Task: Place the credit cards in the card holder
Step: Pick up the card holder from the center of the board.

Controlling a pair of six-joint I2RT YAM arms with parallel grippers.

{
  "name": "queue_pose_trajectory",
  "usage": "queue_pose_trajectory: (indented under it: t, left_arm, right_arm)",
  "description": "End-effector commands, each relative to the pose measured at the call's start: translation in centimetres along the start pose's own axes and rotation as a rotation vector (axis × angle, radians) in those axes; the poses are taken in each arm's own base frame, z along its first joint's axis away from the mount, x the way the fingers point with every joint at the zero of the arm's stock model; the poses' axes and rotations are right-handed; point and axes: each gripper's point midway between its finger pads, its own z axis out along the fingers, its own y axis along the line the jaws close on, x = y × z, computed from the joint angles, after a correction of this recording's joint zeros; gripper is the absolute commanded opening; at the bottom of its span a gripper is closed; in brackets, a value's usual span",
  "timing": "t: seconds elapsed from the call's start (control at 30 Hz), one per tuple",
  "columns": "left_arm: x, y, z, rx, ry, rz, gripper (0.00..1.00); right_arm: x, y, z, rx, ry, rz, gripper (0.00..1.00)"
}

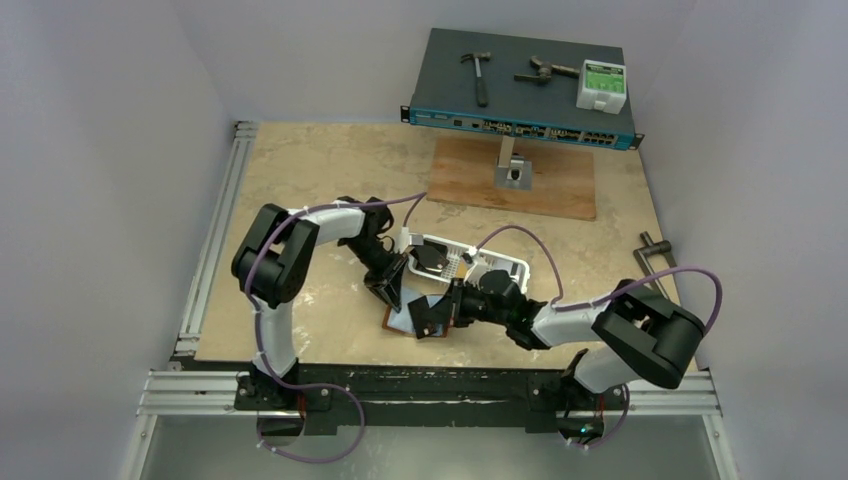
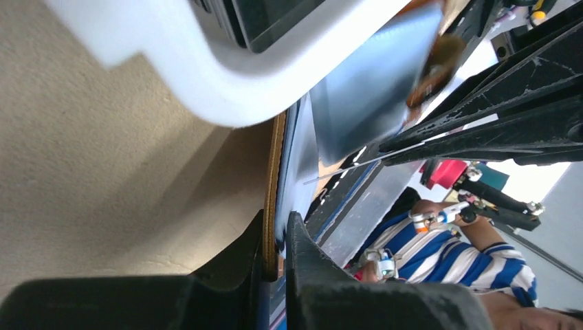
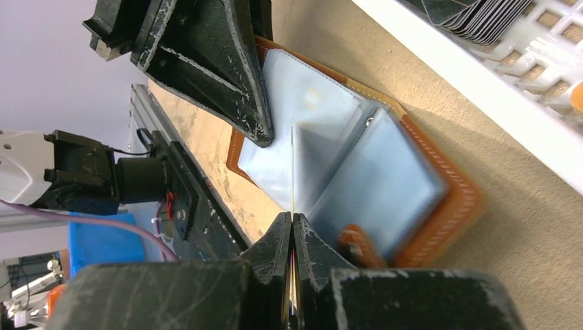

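From above: small brown leather card holder (image 1: pixel 405 322) spread open on the beige tabletop (image 1: pixel 300 200) near the front edge, just beside the white slotted plastic tray (image 1: pixel 505 268) stocked with dark credit cards (image 1: pixel 432 256); left gripper (image 1: pixel 386 290) and right gripper (image 1: pixel 443 312) meeting over it. From the left wrist: clamps narrowly on the holder's brown edge and bluish inner sleeves (image 2: pixel 364 89), pinning it. From the right wrist: pinches 1 thin card (image 3: pixel 292 172), edge-on, colour impossible to tell, tip over the left one of the 2 sleeves. Insertion step, probably just starting. Next: hold the flap down, align card with pocket mouth, slide in, release.
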Motion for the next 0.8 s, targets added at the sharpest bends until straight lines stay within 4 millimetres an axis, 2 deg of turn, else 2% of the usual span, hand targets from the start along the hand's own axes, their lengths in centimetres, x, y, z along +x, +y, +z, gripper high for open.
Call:
queue_pose_trajectory:
  t: [0.0,0.13,0.2,0.37,0.47,0.53,0.67,0.7,0.77]
  left_arm:
    - [-0.7,-0.3,-0.2,0.036,0.010,0.026,0.00]
    - [-0.6,-1.1,-0.4,0.103,0.003,0.022,0.00]
    - [-0.4,-2.1,-0.9,0.138,-0.004,0.040,0.00]
    - [0.4,-5.6,-3.3,0.226,-0.030,0.133,0.00]
    - [1.3,-8.3,-5.1,0.293,-0.051,0.194,0.00]
    - [1.9,-10.2,-6.6,0.336,-0.066,0.259,0.00]
    - [2.8,-14.1,-10.7,0.342,-0.134,0.364,0.00]
    - [2.9,-15.0,-11.7,0.323,-0.161,0.400,0.00]
    - [2.7,-17.2,-14.1,0.300,-0.220,0.467,0.00]
  right_arm:
    - [-1.1,1.0,-0.4,-0.056,-0.045,-0.006,0.00]
    - [-2.5,0.3,-1.7,-0.045,-0.110,0.005,0.00]
    - [-3.6,0.7,-2.4,-0.053,-0.162,-0.017,0.00]
    - [-6.2,3.5,-4.1,-0.126,-0.278,-0.085,0.00]
    - [-8.0,5.9,-5.6,-0.219,-0.377,-0.117,0.00]
    - [-9.6,8.1,-7.4,-0.306,-0.476,-0.139,0.00]
    - [-12.5,12.2,-10.7,-0.401,-0.615,-0.211,0.00]
    - [-13.4,14.0,-11.5,-0.431,-0.634,-0.242,0.00]
    - [-14.4,15.7,-12.1,-0.432,-0.645,-0.290,0.00]
